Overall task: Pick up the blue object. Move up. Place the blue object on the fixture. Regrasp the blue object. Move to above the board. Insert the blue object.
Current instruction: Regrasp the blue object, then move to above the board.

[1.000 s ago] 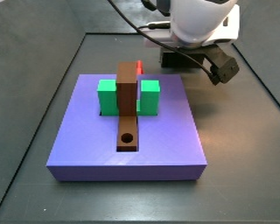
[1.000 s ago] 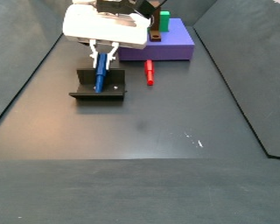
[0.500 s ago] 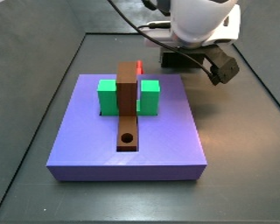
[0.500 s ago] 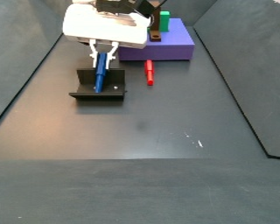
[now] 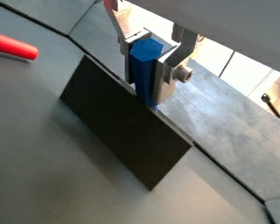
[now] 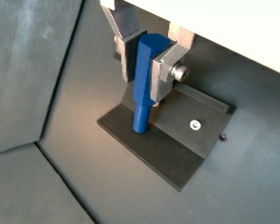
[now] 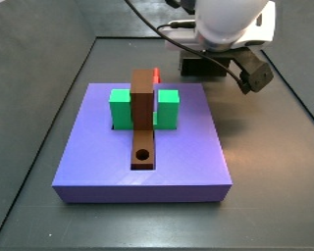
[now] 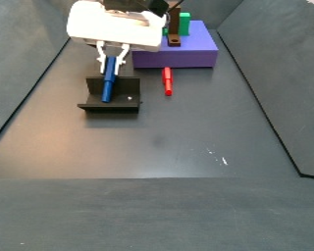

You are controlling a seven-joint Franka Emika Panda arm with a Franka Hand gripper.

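Observation:
The blue object [image 6: 143, 105] is a slim bright-blue peg held at a slant, also in a wrist view [image 5: 143, 63] and in a side view [image 8: 106, 83]. My gripper [image 6: 143, 85] is shut on its upper part, with a silver finger on each side [image 5: 149, 83]. The peg's lower end is at the dark fixture [image 6: 178, 142], whether touching I cannot tell. In a side view the gripper [image 8: 109, 65] hangs over the fixture [image 8: 111, 103], left of the lavender board [image 8: 188, 57]. The board [image 7: 146, 162] fills the middle of a side view; my fingers are hidden there.
A red peg [image 8: 168, 86] lies on the floor between fixture and board, and shows in a wrist view [image 5: 11, 44]. On the board stand a green block [image 7: 121, 108] and a long brown bar [image 7: 145, 123] with a round hole. Dark walls surround the floor.
The gripper has risen slightly with the blue object still in it. Nothing else has moved.

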